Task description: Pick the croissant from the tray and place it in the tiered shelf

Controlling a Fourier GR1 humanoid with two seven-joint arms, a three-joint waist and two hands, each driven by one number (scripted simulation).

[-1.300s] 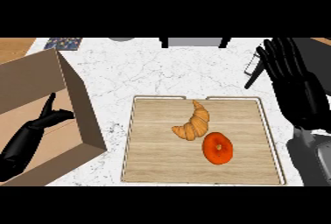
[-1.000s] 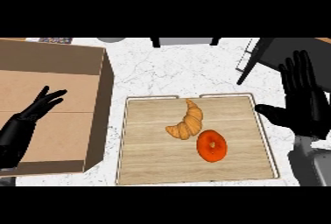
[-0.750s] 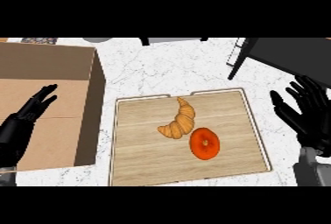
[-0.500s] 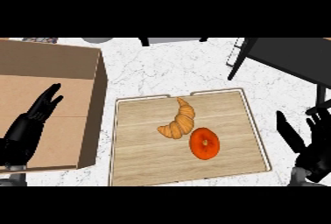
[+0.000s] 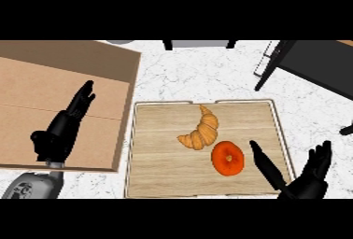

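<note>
Lying untouched on the wooden tray (image 5: 158, 182), the croissant (image 5: 201, 132) awaits pickup; right hand (image 5: 303, 179) hovers nearby with fingers spread, left hand (image 5: 63, 131) relaxed, holding nothing.

Croissant (image 5: 201, 131) golden brown, ridged. Round orange-red fruit (image 5: 228, 158), darker centre. Tray (image 5: 166, 158) pale wood grain, lighter rim. Worktop (image 5: 193, 74) white marble, grey veins. Open box (image 5: 41, 98) tan, cardboard-like brown. Both hands black: left hand (image 5: 60, 130), right hand (image 5: 303, 179). Dark frame (image 5: 303, 60) at the worktop's far right corner.
</note>
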